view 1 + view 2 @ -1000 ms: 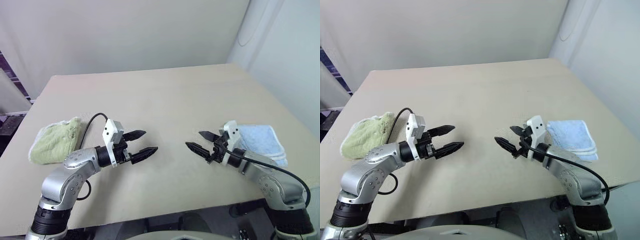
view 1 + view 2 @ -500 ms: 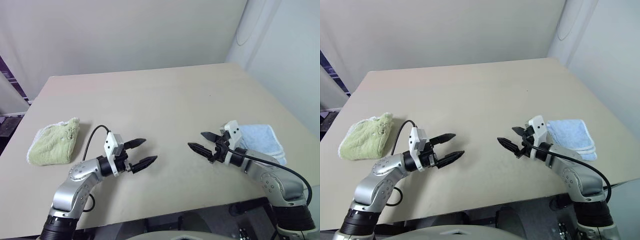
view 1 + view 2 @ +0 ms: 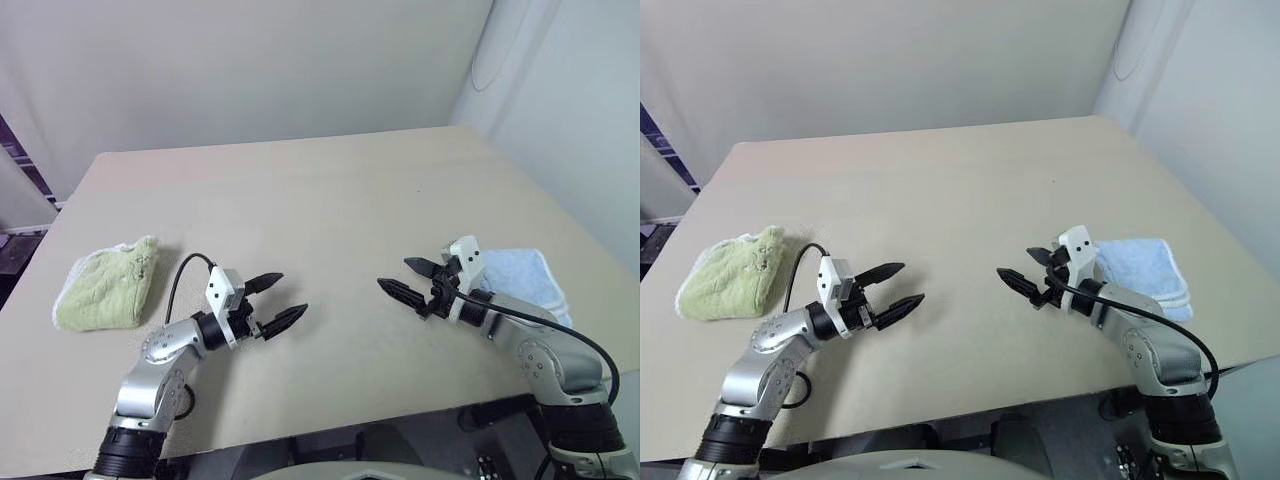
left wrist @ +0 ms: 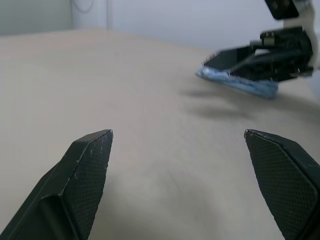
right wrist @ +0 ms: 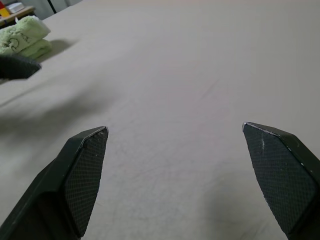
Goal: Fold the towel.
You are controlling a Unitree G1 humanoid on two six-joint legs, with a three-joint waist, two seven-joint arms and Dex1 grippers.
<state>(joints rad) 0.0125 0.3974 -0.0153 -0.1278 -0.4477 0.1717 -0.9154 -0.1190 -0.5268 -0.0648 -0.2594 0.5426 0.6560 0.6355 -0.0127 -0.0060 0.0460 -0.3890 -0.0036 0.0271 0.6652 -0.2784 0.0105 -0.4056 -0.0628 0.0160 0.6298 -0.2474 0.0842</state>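
Note:
The towel (image 3: 105,288), light green terry cloth, lies bunched and folded at the table's left edge; it also shows far off as the green towel (image 5: 24,36) in the right wrist view. My left gripper (image 3: 273,303) hovers low over the table, to the right of the towel and apart from it, open with nothing between its fingers. My right gripper (image 3: 406,278) hangs over the right half of the table, open and empty, pointing toward the left one. Bare tabletop lies between the two.
A light blue folded towel (image 3: 525,286) rests at the table's right edge, just behind my right gripper. The beige table (image 3: 320,200) stretches away to a white wall. The table's front edge runs close below both arms.
My left gripper has sunk closer to the tabletop, its arm drawn lower. The right gripper has barely moved. Both stay open.

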